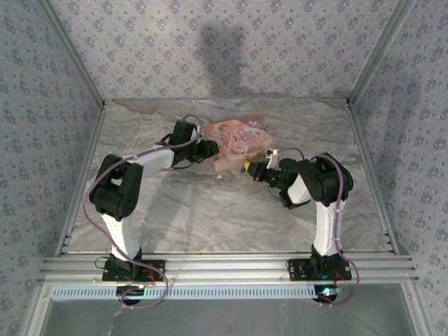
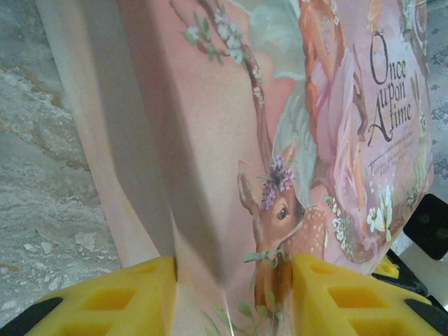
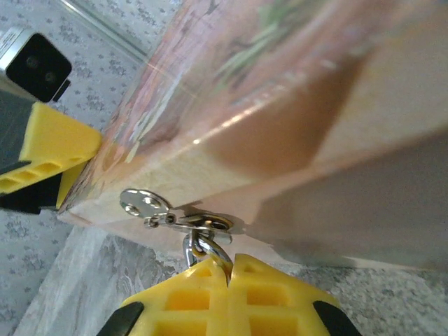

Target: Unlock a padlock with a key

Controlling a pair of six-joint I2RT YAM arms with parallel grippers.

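A pink picture box (image 1: 238,136) lies at the back of the table. My left gripper (image 1: 207,149) is at its left edge. In the left wrist view its yellow fingers (image 2: 119,294) press on either side of the box (image 2: 210,105). My right gripper (image 1: 250,168) is at the box's near side. In the right wrist view it (image 3: 231,260) is shut on the padlock's silvery loop (image 3: 203,245), which hangs through the box's metal clasp (image 3: 210,224). The padlock's blue body is hidden. A flat silvery tab with two holes (image 3: 143,203) lies beside the clasp. The key is out of view.
The marble-patterned table (image 1: 210,217) is walled on three sides by patterned panels (image 1: 231,49). A metal rail (image 1: 224,266) runs along the near edge by the arm bases. The left gripper's yellow finger (image 3: 56,147) sits close to the clasp.
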